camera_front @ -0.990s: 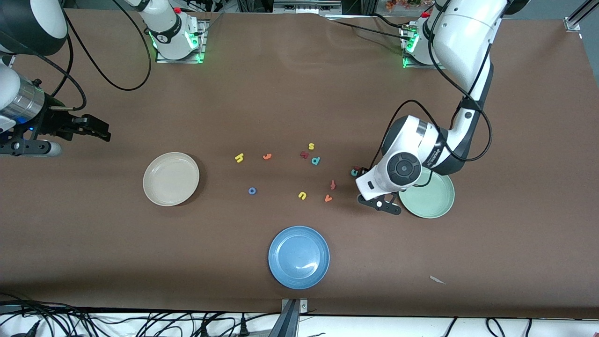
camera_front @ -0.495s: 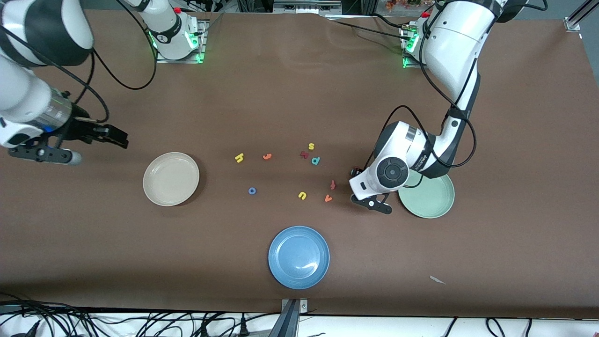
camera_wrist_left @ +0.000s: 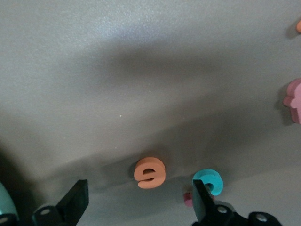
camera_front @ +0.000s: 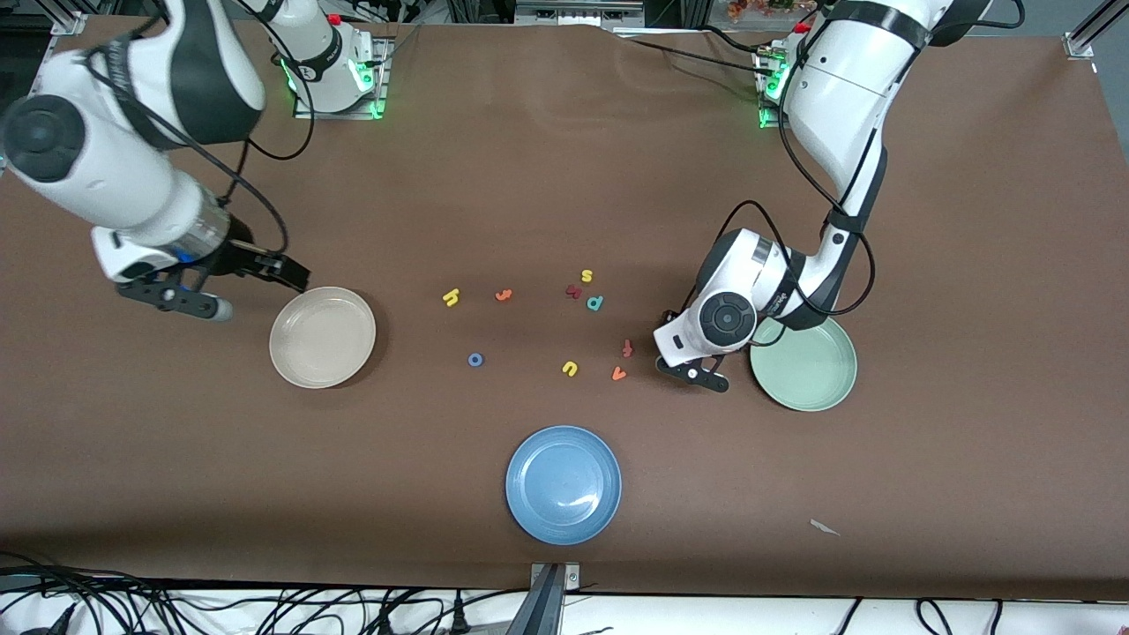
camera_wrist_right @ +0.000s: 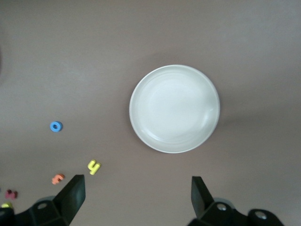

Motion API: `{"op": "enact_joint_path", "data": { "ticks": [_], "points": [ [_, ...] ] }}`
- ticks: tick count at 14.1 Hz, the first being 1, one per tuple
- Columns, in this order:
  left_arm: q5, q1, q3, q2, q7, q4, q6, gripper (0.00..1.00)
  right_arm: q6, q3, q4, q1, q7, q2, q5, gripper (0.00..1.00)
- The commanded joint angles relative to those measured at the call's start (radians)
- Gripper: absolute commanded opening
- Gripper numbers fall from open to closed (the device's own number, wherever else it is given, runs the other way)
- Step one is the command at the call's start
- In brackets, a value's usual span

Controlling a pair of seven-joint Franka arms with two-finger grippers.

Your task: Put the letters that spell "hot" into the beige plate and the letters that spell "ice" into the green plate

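Low over the table beside the green plate (camera_front: 816, 388), my left gripper (camera_wrist_left: 140, 205) is open. The orange e (camera_wrist_left: 149, 172) lies just ahead of the gap between its fingers. The teal c (camera_wrist_left: 210, 181) sits by one fingertip, and that finger partly hides the dark red i (camera_wrist_left: 188, 199). The left hand covers these three in the front view. My right gripper (camera_front: 287, 275) hangs open by the rim of the beige plate (camera_front: 322, 337), which holds nothing. On the table between the plates lie the yellow h (camera_front: 452, 297), the blue o (camera_front: 474, 359) and the orange t (camera_front: 504, 295).
More letters lie mid-table: yellow s (camera_front: 586, 276), teal p (camera_front: 595, 303), a dark red letter (camera_front: 573, 291), a reddish letter (camera_front: 627, 347), yellow u (camera_front: 570, 369) and orange v (camera_front: 619, 374). A blue plate (camera_front: 563, 483) stands nearer the front camera.
My right arm has swung in from the table's end to the beige plate. The left hand has shifted toward the letters and now covers the teal c in the front view.
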Motion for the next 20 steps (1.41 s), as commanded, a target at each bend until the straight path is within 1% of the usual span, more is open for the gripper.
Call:
{"op": "enact_joint_path", "data": {
  "ticks": [1,4,6,9,10,11,12,13,14,15,16,18,20],
  "points": [
    [-0.008,0.009,0.003,-0.019,-0.004,-0.020,0.009,0.73,0.144,0.053,-0.125,-0.002,0.130,-0.022,-0.008,1.00],
    [-0.008,0.001,0.004,-0.017,-0.007,-0.018,0.019,0.71,0.300,0.090,-0.237,0.012,0.218,-0.001,-0.011,1.00],
    [-0.008,0.000,0.004,-0.015,-0.007,-0.018,0.020,0.71,0.406,0.090,-0.286,0.053,0.319,0.042,-0.011,1.00],
    [-0.008,0.000,0.004,-0.014,-0.007,-0.018,0.020,0.70,0.494,0.089,-0.288,0.128,0.488,0.140,-0.013,1.00],
    [-0.008,0.000,0.004,-0.012,-0.007,-0.018,0.031,0.66,0.512,0.089,-0.283,0.144,0.526,0.174,-0.013,1.00],
    [-0.007,-0.005,0.004,-0.011,-0.007,-0.018,0.034,0.55,0.526,0.089,-0.283,0.151,0.551,0.202,-0.013,1.00],
    [0.002,-0.020,0.004,-0.011,-0.007,-0.018,0.034,0.39,0.531,0.089,-0.282,0.158,0.560,0.228,-0.011,1.00],
    [0.002,-0.028,0.004,-0.009,-0.009,-0.018,0.036,0.28,0.531,0.089,-0.269,0.167,0.563,0.249,-0.010,1.00],
    [0.002,-0.028,0.004,-0.011,-0.009,-0.018,0.036,0.20,0.531,0.089,-0.263,0.171,0.565,0.265,-0.008,1.00],
    [0.002,-0.026,0.004,-0.011,-0.009,-0.018,0.036,0.17,0.532,0.089,-0.254,0.173,0.565,0.283,-0.008,1.00],
    [0.002,-0.028,0.004,-0.011,-0.009,-0.018,0.036,0.11,0.531,0.089,-0.237,0.173,0.565,0.301,-0.008,1.00],
    [0.002,-0.028,0.004,-0.009,-0.009,-0.018,0.037,0.09,0.532,0.089,-0.213,0.174,0.566,0.340,-0.007,1.00],
    [0.002,-0.028,0.006,-0.012,-0.010,-0.018,0.034,0.05,0.531,0.084,-0.182,0.208,0.624,0.378,-0.013,1.00]
  ]
}}
